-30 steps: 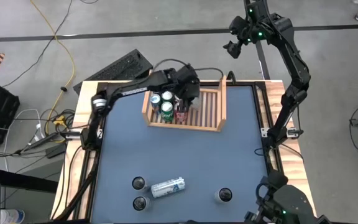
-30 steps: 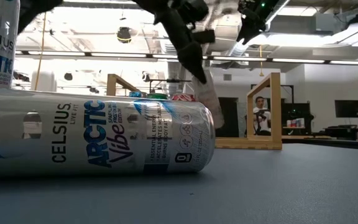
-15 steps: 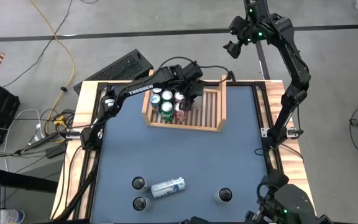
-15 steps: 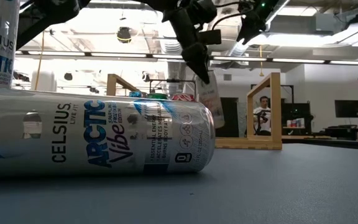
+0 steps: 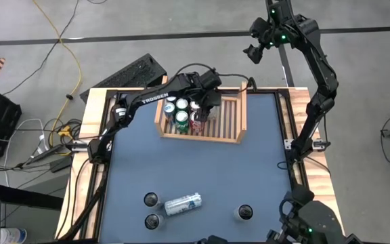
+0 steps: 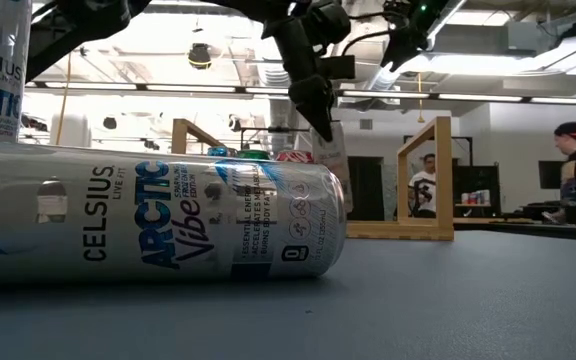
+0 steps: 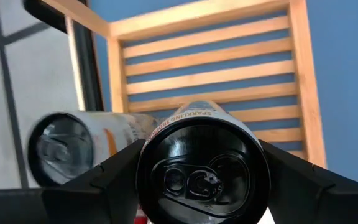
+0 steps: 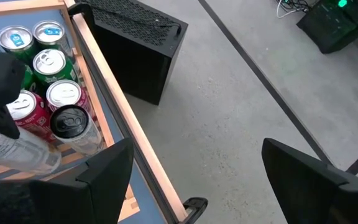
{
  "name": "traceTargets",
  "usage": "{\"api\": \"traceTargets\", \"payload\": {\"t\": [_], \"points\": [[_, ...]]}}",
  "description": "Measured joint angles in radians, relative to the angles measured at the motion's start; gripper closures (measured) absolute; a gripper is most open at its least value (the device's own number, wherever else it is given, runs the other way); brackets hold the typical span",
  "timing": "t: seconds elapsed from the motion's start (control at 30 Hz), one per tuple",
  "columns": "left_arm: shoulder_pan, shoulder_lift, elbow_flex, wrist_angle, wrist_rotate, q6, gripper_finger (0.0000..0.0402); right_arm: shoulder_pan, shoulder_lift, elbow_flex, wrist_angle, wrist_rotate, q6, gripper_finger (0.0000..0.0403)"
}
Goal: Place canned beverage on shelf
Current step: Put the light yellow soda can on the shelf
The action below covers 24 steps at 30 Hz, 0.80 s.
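Note:
The shelf [image 5: 241, 115] stands at the table's far edge, with several cans [image 5: 180, 112] upright in its left part. My left gripper [image 5: 206, 108] hangs over the shelf beside those cans, shut on a white beverage can with a black lid [image 7: 202, 168]. The low view shows that can [image 6: 334, 158] slanting down below the fingers. My right gripper [image 8: 197, 186] is open and held high beyond the table's far right corner [image 5: 256, 44], over the floor. My left gripper pinches the white can between its two fingers [image 7: 114, 180], on opposite sides of the can just below its black-lidded top end [image 7: 151, 142]. The fingers slant down from the table's left and lie along the can. The can hangs tilted, its lower end [image 6: 342, 180] above the slats.
Near the table's front, a silver can [image 5: 183, 204] lies on its side with three upright cans around it [image 5: 152, 199] [image 5: 154, 221] [image 5: 244, 212]. The shelf's right half [image 5: 227, 116] shows bare slats. A black box [image 8: 135, 43] stands on the floor beyond the shelf.
My left arm has stretched out further, and its gripper has tipped a little over the shelf. The held can's lower end has risen slightly and the can stays in the grip. The right arm has kept still.

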<state>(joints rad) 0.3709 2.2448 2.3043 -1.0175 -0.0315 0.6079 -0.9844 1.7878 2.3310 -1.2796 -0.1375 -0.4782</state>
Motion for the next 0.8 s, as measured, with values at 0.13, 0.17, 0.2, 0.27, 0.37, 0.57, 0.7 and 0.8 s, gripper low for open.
{"api": "traceTargets", "payload": {"t": [0.13, 0.17, 0.2, 0.27, 0.37, 0.57, 0.7, 0.8], "points": [[0.0, 0.013, 0.002, -0.002, -0.002, 0.004, 0.0148, 0.0, 0.0, 0.0, 0.0, 0.0, 0.0, 0.006], [0.0, 0.018, 0.001, -0.006, 0.0, 0.005, 0.0148, 0.0, 0.0, 0.0, 0.0, 0.0, 0.0, 0.006], [0.0, 0.024, 0.0, -0.009, 0.0, 0.008, 0.0148, 0.0, 0.0, 0.0, 0.0, 0.0, 0.0, 0.006], [0.0, 0.044, 0.0, -0.015, -0.006, 0.017, 0.0148, 0.0, 0.0, 0.0, 0.0, 0.0, 0.0, 0.006], [-0.001, 0.045, 0.0, -0.014, -0.022, 0.016, 0.0148, 0.0, 0.0, 0.0, 0.0, 0.0, 0.0, 0.006], [0.003, 0.049, 0.008, -0.022, -0.035, 0.029, 0.0147, 0.0, 0.0, 0.0, 0.0, 0.0, 0.0, 0.006], [0.003, 0.049, 0.01, -0.022, -0.021, 0.043, 0.0138, 0.0, 0.0, 0.0, -0.001, 0.001, 0.0, 0.006], [0.001, 0.049, 0.01, -0.024, -0.037, 0.028, 0.0121, 0.0, 0.0, 0.0, -0.001, 0.0, 0.0, 0.006]]}}
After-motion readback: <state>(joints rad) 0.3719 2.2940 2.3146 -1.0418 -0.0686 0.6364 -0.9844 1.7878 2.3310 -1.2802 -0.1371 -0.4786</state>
